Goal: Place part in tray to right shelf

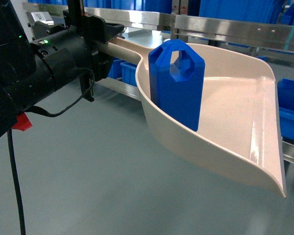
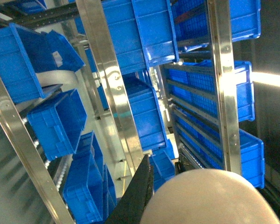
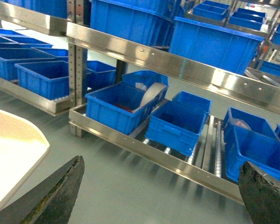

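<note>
Bright, even light (steel glare)

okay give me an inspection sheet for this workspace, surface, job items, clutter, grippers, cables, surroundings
Surface: grey floor, no bench seen.
Job's things: blue part upright in the beige tray, which is held off the floor by its handle.
Clutter: nothing seen.
Grippers: left gripper shut on the tray's handle; right gripper open, empty.
Cables: black cable looping beneath the left arm.
Surroundings: steel shelf with roller rails, carrying blue crates.
</note>
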Robot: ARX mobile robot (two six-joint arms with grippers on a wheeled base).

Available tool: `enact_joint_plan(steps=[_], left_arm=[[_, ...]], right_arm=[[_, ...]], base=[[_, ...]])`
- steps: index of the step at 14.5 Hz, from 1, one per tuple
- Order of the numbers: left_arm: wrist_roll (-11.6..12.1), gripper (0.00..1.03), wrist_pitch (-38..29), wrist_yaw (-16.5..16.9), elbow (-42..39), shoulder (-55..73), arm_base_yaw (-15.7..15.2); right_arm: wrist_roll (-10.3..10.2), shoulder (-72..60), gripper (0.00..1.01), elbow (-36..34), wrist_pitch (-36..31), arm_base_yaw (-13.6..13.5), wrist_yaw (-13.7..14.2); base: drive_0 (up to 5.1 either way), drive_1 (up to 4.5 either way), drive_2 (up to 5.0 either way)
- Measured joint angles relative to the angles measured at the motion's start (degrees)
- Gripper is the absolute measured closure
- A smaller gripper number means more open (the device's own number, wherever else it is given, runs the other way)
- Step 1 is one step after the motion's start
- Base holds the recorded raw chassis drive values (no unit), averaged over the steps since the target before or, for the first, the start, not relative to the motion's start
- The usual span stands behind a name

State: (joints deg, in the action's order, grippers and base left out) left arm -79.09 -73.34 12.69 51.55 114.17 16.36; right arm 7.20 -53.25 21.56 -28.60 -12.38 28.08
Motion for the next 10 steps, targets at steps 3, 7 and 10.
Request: enact_joint_plan(steps=[3, 7, 10], left_arm=[[0.0, 0.91, 0.0, 0.0, 0.0, 0.0, 0.0], [0.0, 0.91, 0.0, 0.0, 0.0, 0.0, 0.0], [0.0, 0.91, 0.0, 0.0, 0.0, 0.0, 0.0]], right_arm=[[0.0, 0.0, 0.03, 0.0, 0.0, 0.0, 0.0], [0.0, 0.0, 0.03, 0.0, 0.0, 0.0, 0.0], [0.0, 0.0, 0.03, 0.0, 0.0, 0.0, 0.0]], base=[[-1.6, -1.58, -1.6], [-1.5, -1.52, -1.5], [-1.7, -1.68, -1.7]])
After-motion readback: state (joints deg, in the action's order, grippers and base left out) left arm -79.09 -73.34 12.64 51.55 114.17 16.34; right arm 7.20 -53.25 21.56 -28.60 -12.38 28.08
